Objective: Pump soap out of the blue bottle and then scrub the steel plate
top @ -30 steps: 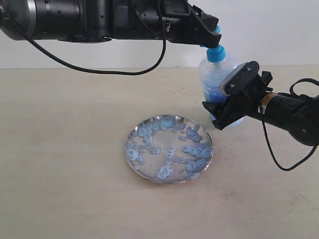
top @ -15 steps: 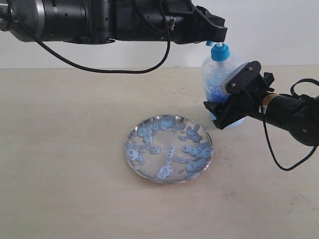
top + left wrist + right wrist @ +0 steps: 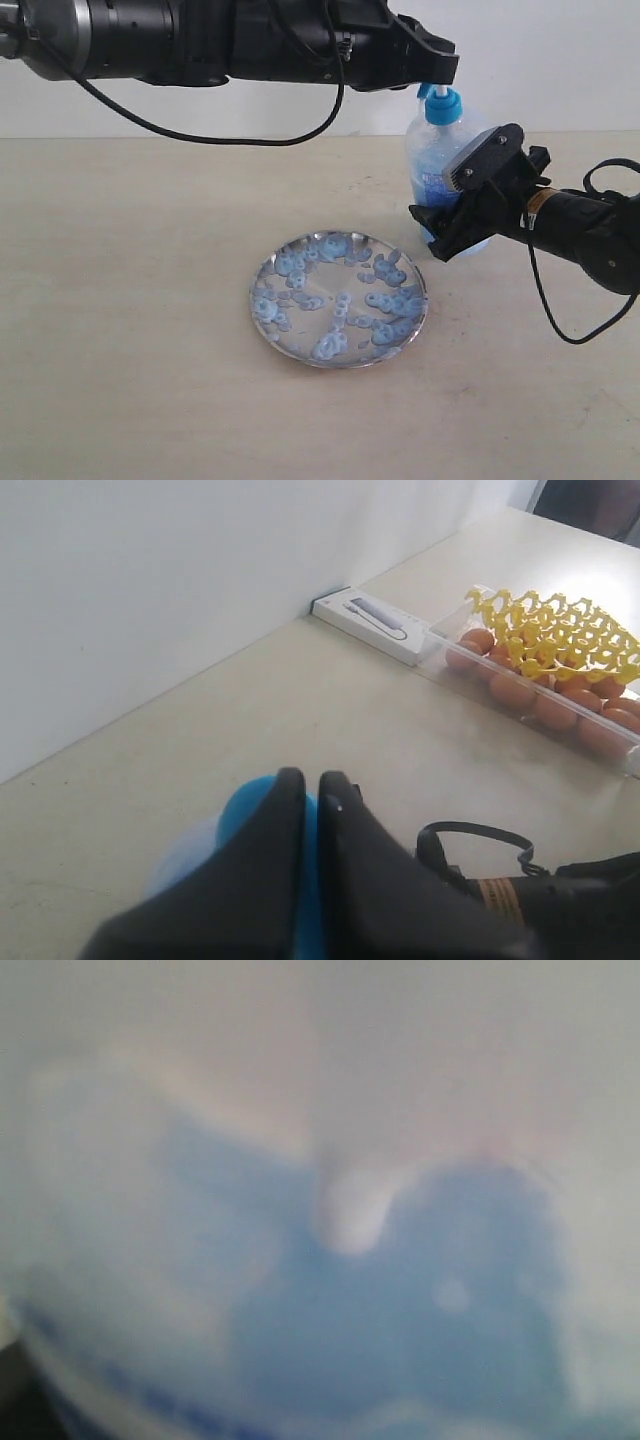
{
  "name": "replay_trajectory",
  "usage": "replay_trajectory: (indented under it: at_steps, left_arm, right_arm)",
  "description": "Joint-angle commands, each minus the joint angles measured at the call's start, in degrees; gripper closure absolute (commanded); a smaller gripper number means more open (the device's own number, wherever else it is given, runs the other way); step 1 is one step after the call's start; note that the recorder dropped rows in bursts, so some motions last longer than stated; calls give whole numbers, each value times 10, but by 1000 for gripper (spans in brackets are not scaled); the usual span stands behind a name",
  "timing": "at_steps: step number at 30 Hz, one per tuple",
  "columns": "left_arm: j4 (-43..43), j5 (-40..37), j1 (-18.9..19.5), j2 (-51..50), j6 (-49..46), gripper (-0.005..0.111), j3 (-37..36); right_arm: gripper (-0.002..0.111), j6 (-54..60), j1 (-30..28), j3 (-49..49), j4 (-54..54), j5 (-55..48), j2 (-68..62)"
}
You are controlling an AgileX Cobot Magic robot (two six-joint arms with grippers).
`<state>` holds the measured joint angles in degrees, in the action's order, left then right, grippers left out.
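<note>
So the blue bottle (image 3: 432, 150) stands upright on the tabletop (image 3: 140, 300), at roughly 1 o'clock from the steel plate (image 3: 300, 352) in the exterior view. The right end effector (image 3: 445, 210) looks clamped around its body, though that wrist view is pure blur. The left end effector (image 3: 440, 78), fingers pressed together, sits right on top of the pump head (image 3: 440, 105), so it's the nearer arm for pumping. With the bottle's long axis vertical, I'd say the push has to go straight down. The plate's dotted with soap (image 3: 385, 300) blobs.
</note>
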<state>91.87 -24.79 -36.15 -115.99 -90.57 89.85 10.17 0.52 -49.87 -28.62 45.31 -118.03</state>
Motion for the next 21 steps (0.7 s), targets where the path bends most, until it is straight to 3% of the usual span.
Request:
replay_trajectory:
  at_steps: [1,13,21]
  left_arm:
    - [-77,5,-5,-34,22,103,-22]
    - [-64,30,-5,-38,21,103,-22]
    - [-21,57,-5,42,-56,103,-12]
  right_arm:
    - [106,3,0,5,-21,-32,-5]
    - [106,-6,0,5,-21,-32,-5]
    - [106,-28,0,5,-21,-32,-5]
